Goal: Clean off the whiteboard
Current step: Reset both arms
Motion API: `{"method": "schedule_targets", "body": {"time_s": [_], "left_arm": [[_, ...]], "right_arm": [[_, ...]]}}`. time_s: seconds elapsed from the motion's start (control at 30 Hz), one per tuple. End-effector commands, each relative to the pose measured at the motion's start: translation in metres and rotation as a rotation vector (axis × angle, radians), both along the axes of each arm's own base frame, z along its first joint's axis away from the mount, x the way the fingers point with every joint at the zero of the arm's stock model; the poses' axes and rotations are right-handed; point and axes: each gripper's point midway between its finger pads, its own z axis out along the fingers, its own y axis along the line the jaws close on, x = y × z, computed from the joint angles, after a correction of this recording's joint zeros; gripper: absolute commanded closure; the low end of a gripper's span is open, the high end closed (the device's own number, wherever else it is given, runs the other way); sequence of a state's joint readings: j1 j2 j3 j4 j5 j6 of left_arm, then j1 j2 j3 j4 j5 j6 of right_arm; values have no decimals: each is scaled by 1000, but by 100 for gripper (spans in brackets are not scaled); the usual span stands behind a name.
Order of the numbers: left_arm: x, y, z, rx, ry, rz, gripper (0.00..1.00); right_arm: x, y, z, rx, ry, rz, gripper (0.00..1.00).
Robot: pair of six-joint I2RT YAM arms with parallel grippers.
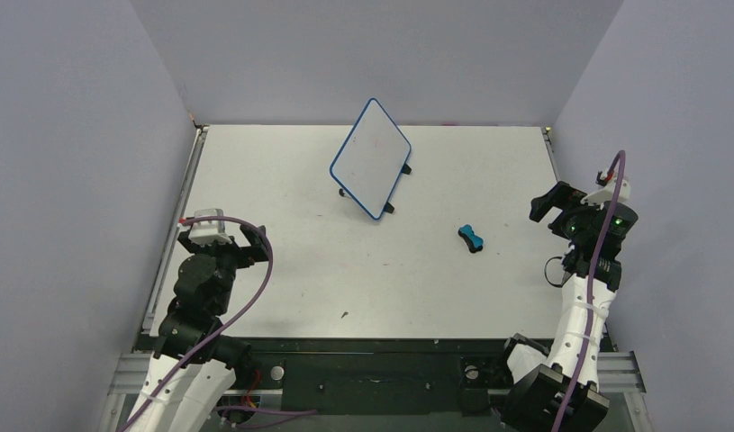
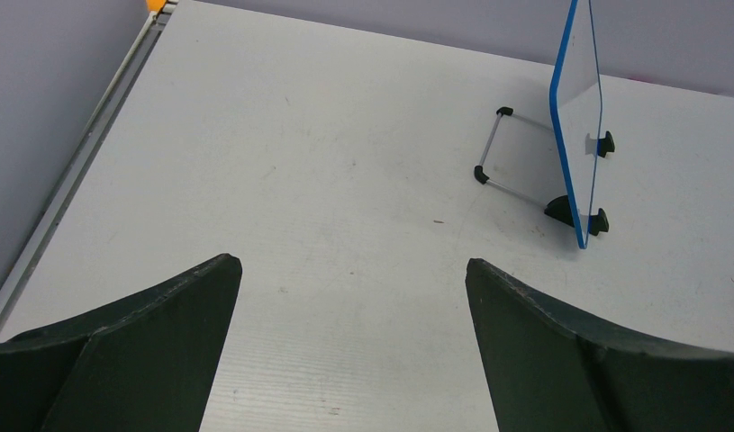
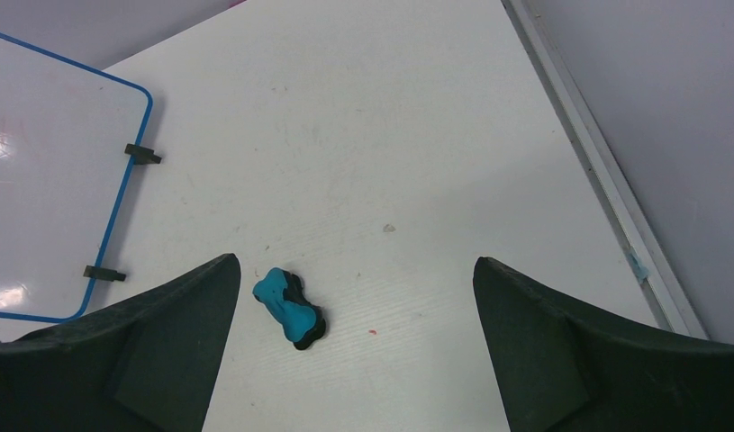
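1. Top external view: whiteboard (image 1: 370, 157) stands tilted on its stand mid-table, with faint reddish marks on its face; eraser (image 1: 471, 238) lies apart, to its right.
2. Left gripper (image 1: 226, 236) and right gripper (image 1: 550, 203) are both spread wide and carry nothing.
3. Judgement: the faint marks remain to be wiped.
4. Right wrist view shows the board face; left wrist view shows only a sliver of it.

Open table (image 1: 282, 243) around whiteboard (image 1: 370, 157) and eraser (image 1: 471, 238)

In the right wrist view, the blue-framed white whiteboard (image 3: 48, 180) runs off the edge at nine o'clock. A faint reddish mark on its face is too small to read from the top camera. The left wrist view shows it nearly edge-on, its writing face a narrow sliver.
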State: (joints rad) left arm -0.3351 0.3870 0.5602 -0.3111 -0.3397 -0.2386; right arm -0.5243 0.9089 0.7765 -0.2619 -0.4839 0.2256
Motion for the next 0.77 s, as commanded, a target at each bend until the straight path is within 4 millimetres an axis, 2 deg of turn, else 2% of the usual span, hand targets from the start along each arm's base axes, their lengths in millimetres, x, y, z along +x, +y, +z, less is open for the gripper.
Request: {"method": "schedule_targets", "body": {"time_s": [0.0, 0.73], "left_arm": [[0, -1, 13, -1, -45, -8, 5], [0, 1, 13, 3, -44, 2, 5]], "right_arm": [[4, -3, 15, -24, -55, 8, 3], [2, 0, 15, -48, -61, 40, 3]]}}
